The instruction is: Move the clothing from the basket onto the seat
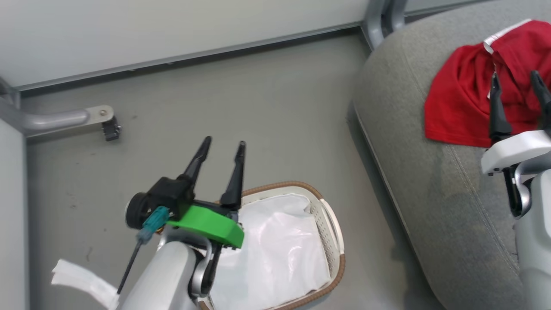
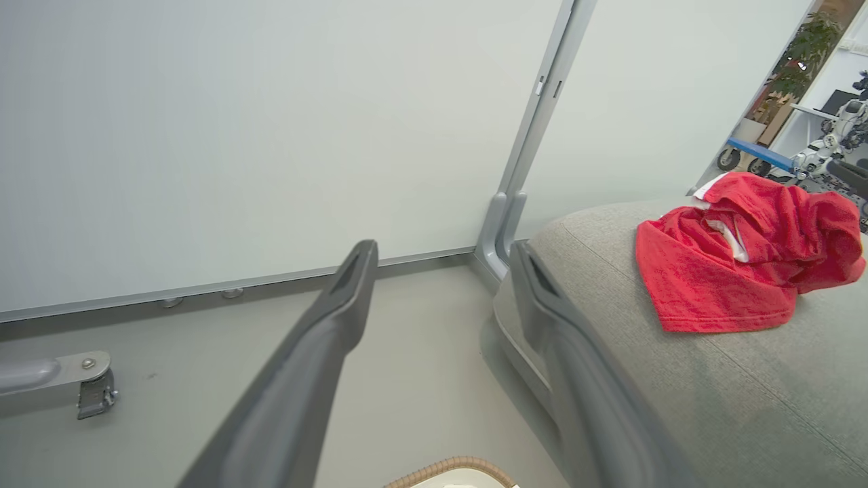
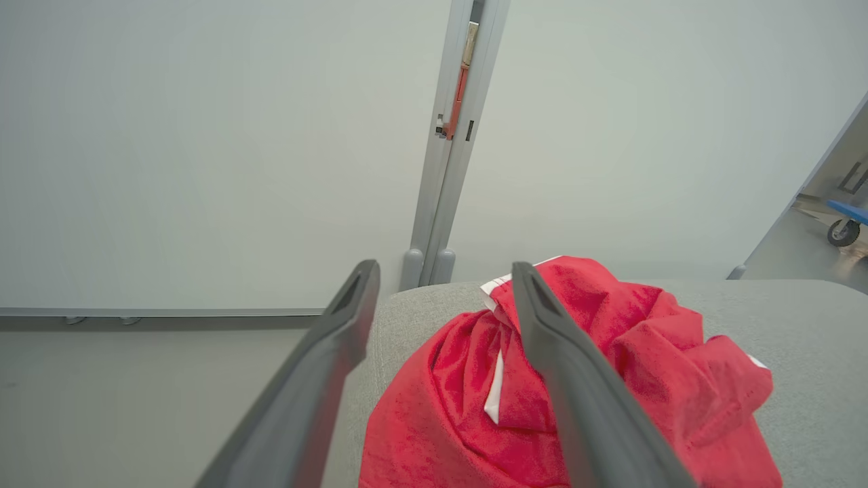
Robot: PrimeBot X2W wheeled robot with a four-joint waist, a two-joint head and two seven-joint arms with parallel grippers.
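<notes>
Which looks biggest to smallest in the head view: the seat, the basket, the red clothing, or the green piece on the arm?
1. seat, largest by far.
2-3. basket and clothing look alike; each is partly hidden or cropped, so no ranking.
4. green piece, smallest, despite being nearer the camera.

The left gripper [image 1: 225, 142] stands spread wide and empty, its two long dark fingers [image 1: 196, 163] pointing up and slightly right in the head view. Below them sit a black wrist housing [image 1: 165, 196], a green bracket [image 1: 208, 224] and the pale left forearm [image 1: 165, 275], which rises from the bottom edge. The right gripper [image 1: 515, 75] is likewise spread and empty, fingers upright above its white wrist [image 1: 514, 153].
</notes>
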